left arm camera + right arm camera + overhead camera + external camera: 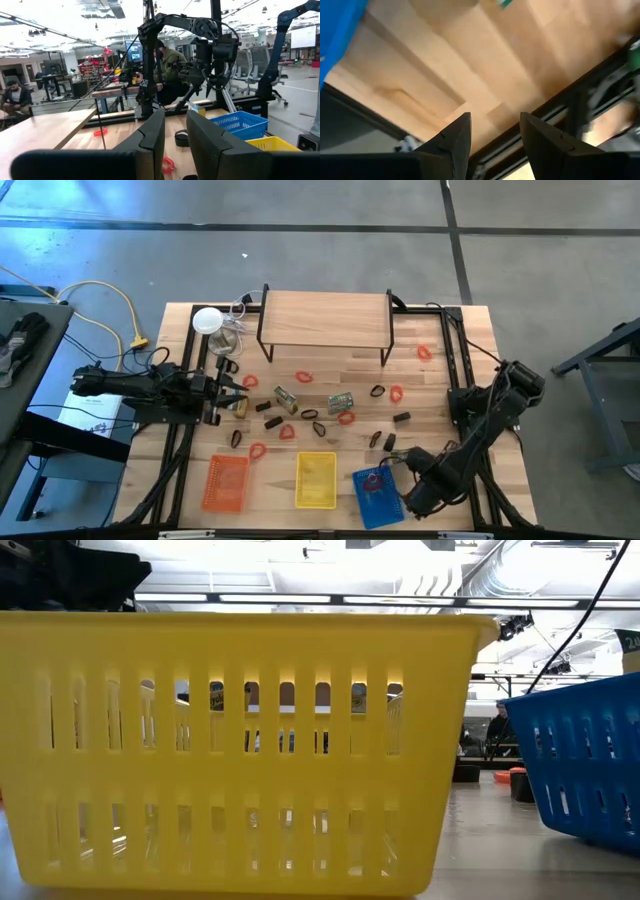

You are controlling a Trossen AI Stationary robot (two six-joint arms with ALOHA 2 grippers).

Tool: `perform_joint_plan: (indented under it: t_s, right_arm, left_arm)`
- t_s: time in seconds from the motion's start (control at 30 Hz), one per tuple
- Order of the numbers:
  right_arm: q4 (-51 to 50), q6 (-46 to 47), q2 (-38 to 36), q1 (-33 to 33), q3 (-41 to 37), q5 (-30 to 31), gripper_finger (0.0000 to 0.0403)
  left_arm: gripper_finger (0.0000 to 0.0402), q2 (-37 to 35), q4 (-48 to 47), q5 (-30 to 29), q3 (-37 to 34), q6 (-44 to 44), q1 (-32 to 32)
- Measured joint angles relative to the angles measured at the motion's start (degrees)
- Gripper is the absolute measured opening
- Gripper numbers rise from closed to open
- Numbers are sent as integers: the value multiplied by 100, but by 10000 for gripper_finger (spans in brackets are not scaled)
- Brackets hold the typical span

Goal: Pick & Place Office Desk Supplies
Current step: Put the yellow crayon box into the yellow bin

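Observation:
Red rubber-band loops (304, 377), small black clips (378, 391) and two green-and-silver packets (342, 401) lie scattered on the wooden table. My left gripper (238, 394) (175, 145) is level above the table's left part, pointing right at the scatter. It is open by a narrow gap with nothing between the fingers. A red loop (168, 164) and a black clip (181, 137) lie just ahead of it. My right gripper (390, 467) (495, 140) hangs by the blue basket's (377, 495) right rim, open and empty. A red loop (375, 480) lies in that basket.
Orange (226, 482), yellow (316, 480) and blue baskets stand in a row at the near edge; the yellow one (240, 740) fills the low view. A wooden riser shelf (325, 320) stands at the far side, a white disc with wiring (207, 320) left of it. People sit beyond the table.

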Motion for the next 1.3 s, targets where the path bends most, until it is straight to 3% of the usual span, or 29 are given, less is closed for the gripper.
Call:
perform_joint_plan:
  t_s: [0.27,0.47,0.77,1.0,1.13,1.3]
  right_arm:
    - [-288,-129,-702,36,-5,1138,155]
    - [-304,385,-1018,330,-241,1854,155]
    - [-639,787,-1074,508,-354,1984,155]
    - [-520,778,-1070,508,-352,2593,159]
    - [-496,918,-1070,508,-352,2706,188]
    - [-494,1070,-1070,512,-350,2712,264]
  left_arm:
    - [77,0,0,-117,0,19,1]
    - [77,0,-2,-117,0,19,1]
    - [77,0,-2,-117,0,146,1]
    - [77,0,-2,-117,0,113,1]
    - [77,0,-4,-117,0,45,1]
    - [77,0,-47,-117,0,-53,1]
